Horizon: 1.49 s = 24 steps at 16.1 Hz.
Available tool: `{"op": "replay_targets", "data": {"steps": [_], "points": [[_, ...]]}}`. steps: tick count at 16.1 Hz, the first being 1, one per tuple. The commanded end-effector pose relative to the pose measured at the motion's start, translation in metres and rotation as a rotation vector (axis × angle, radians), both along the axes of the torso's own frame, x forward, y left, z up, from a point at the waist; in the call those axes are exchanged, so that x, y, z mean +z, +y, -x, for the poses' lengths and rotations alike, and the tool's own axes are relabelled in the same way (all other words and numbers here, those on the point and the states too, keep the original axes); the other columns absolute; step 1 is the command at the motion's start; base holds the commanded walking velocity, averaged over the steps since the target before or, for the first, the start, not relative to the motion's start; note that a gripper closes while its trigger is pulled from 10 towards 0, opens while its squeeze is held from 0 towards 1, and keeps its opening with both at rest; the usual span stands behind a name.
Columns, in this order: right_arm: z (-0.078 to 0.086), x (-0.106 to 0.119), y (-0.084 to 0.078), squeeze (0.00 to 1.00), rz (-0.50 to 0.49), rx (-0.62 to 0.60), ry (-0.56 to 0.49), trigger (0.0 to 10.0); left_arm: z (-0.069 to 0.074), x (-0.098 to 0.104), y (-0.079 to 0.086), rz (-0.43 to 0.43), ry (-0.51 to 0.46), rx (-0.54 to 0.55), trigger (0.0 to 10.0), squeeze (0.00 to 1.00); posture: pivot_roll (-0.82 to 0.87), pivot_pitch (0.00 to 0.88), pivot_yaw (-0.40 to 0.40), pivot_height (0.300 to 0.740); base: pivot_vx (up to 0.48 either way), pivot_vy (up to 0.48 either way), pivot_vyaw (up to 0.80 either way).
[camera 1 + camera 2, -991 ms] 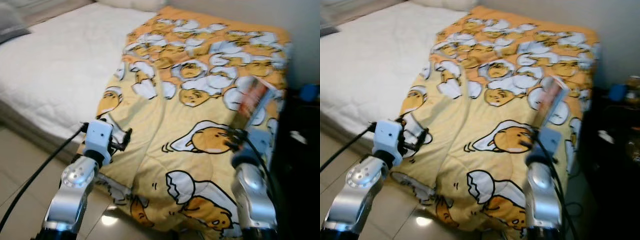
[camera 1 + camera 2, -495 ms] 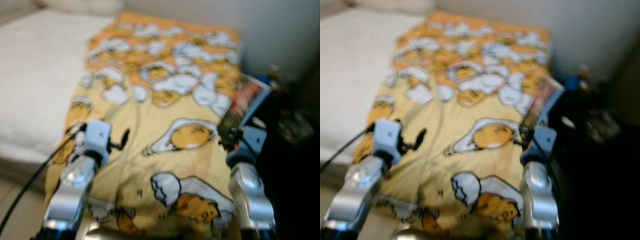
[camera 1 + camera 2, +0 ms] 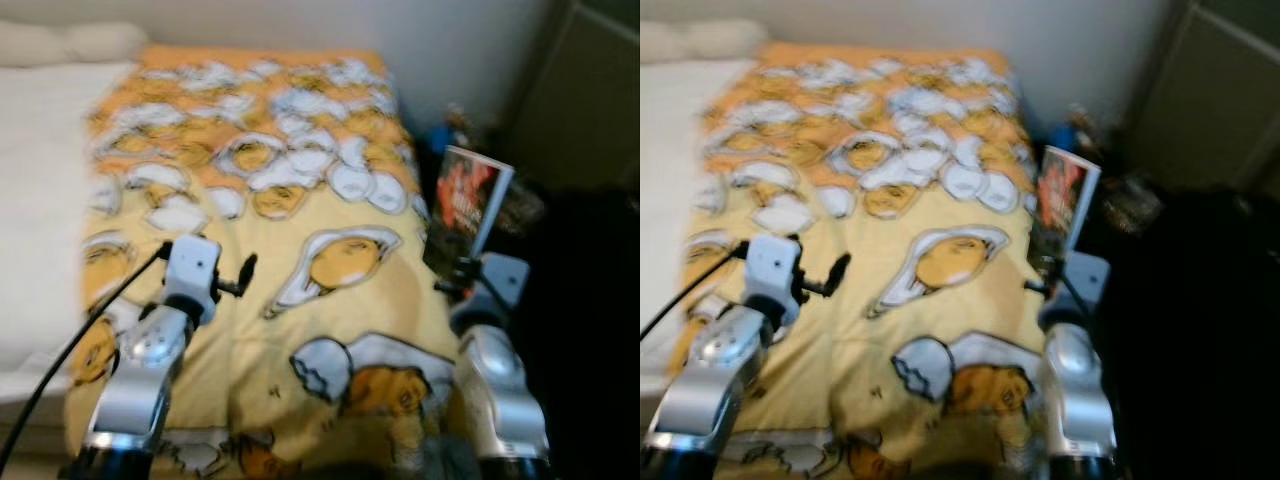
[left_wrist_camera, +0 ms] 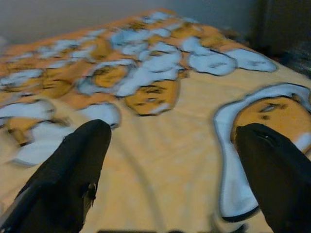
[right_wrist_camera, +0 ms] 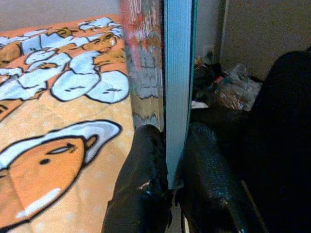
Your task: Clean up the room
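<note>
Right gripper (image 5: 170,160) clamped on a book (image 3: 466,208), both black fingers (image 5: 146,179) pressed against its covers near the lower edge; book stands upright above the gripper, red cover toward the bed, pale page edge facing the wrist camera. Left gripper (image 4: 170,160) empty, fingers spread wide apart, hovering over the yellow egg-print blanket (image 3: 300,240).

Change from a second ago: whole scene has slid leftward in the head views, so the camera has turned right. Dark area beside the bed now takes up more of the right side, and a grey-brown door panel (image 3: 590,90) shows beyond it. Book stays in the same grip, same upright tilt relative to the right gripper.

Hard to make out: head views are blurred. Clutter (image 5: 228,90) beyond the book, past the blanket's edge, reads as crumpled plastic and small items, not identifiable. A blue thing (image 3: 1065,135) near the bed corner is too smeared to name. Dark mass (image 3: 590,330) right of the right gripper shows no detail. White sheet (image 3: 40,180) lies far off beyond the left gripper, cut by the frame edge.
</note>
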State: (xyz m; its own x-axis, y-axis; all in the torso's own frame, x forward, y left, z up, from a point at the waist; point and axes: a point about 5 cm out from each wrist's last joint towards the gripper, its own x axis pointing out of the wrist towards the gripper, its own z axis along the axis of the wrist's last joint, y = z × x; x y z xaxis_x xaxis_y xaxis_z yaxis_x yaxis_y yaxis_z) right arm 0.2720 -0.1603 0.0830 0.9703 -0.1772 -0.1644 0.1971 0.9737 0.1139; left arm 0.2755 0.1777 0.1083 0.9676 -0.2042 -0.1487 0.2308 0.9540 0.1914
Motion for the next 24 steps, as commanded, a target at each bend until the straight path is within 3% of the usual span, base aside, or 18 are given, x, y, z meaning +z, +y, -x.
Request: {"op": "replay_targets", "data": {"steps": [1,13,17,24], "points": [[-0.004,0.010,0.001,0.00,-0.012,0.001,-0.050,10.0,0.000,0.004,-0.002,0.001,-0.021,-0.010,10.0,0.00,0.06,0.000,0.020,0.740,0.000,0.364,-0.44],[-0.010,0.009,0.010,0.00,-0.020,0.047,-0.055,10.0,0.001,0.007,0.004,-0.007,-0.031,0.006,10.0,0.00,0.09,0.000,0.009,0.740,0.000,0.360,0.00],[-0.009,0.007,0.003,0.00,-0.035,0.003,-0.041,10.0,-0.003,0.008,0.007,-0.010,-0.034,0.012,10.0,0.00,0.07,0.000,0.025,0.740,0.000,0.363,0.00],[-0.015,0.008,0.009,0.00,-0.042,0.010,-0.040,10.0,-0.010,0.013,0.005,-0.019,-0.047,-0.001,10.0,0.00,0.08,0.000,0.024,0.740,0.000,0.381,-0.64]]}}
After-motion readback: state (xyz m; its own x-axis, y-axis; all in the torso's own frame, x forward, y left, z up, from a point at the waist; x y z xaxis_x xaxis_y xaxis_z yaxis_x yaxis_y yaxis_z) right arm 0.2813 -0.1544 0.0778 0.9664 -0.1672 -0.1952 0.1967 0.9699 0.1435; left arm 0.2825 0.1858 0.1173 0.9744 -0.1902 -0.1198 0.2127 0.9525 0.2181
